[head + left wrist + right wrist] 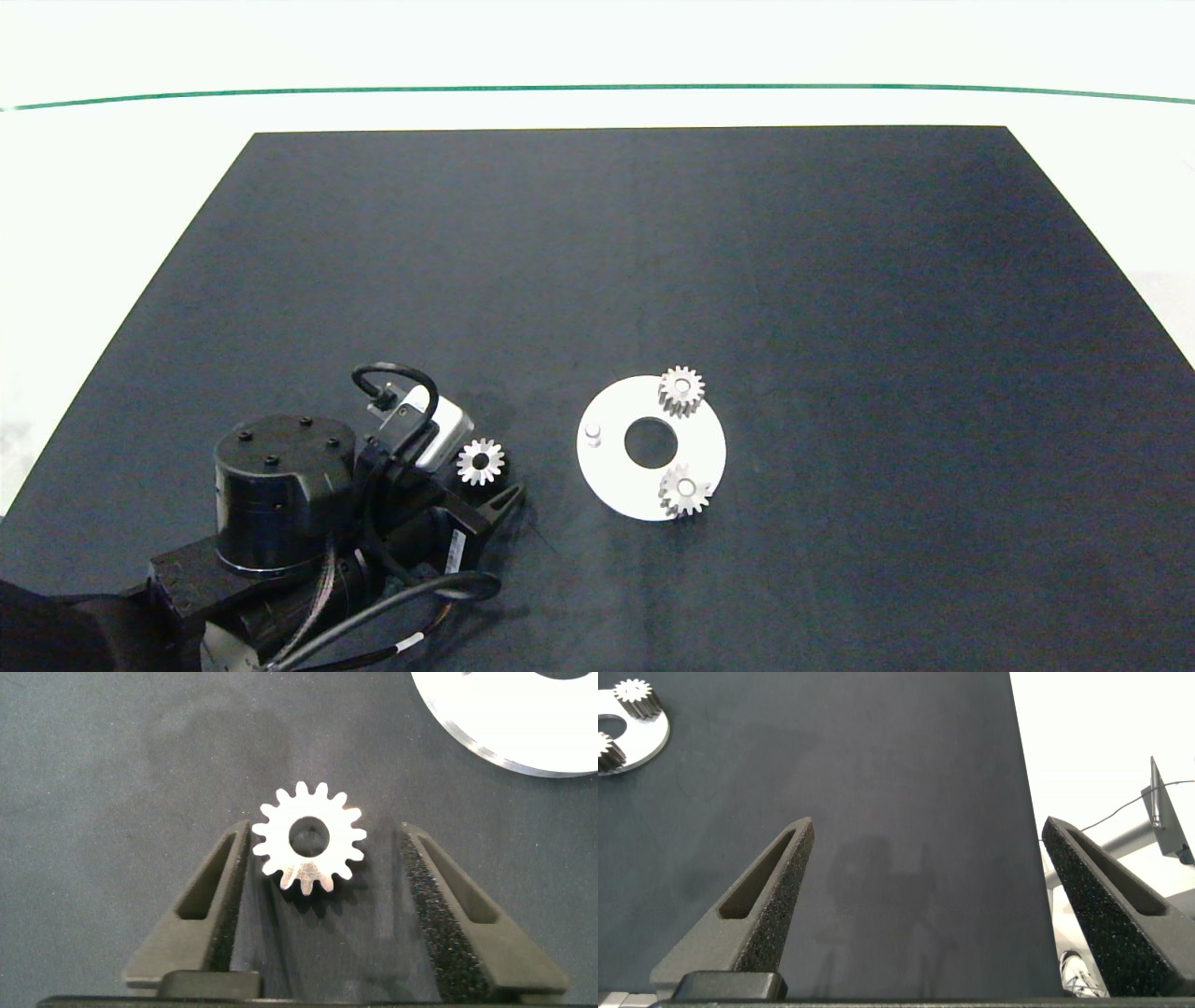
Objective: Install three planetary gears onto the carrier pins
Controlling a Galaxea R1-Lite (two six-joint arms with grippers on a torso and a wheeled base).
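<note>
Silver-grey metal spur gears already sit on two of the three short white pegs of the flat white round carrier disc (616, 476): one gear (681, 389) at the disc's far edge, the other (684, 491) at its near edge, each with a pale peg top showing through its centre hole. The third peg (593, 434), on the side of the disc nearest the left arm, stands bare. By that count two thirds of the job looks done and one gear is left to fit.

That last small toothed gear (308, 840) lies flat on the dark mat (840, 280), well short of the disc and to its left in the head view. The left gripper (322, 891) is down around it, its two grey foam-lined fingers (220, 905) spread wide with the gear between them. A gap shows on the right-hand side of the gear; on the other side the teeth come very near the pad, though I cannot tell if they touch. It is not yet pinched.

The right gripper (929, 905) hangs idle over bare mat near the mat's edge, jaws spread and holding nothing, with the disc far off in a corner of its view.

What remains, as I judge it, is closing on the gear, carrying it across to the bare peg, and lowering the centre hole squarely over it.
</note>
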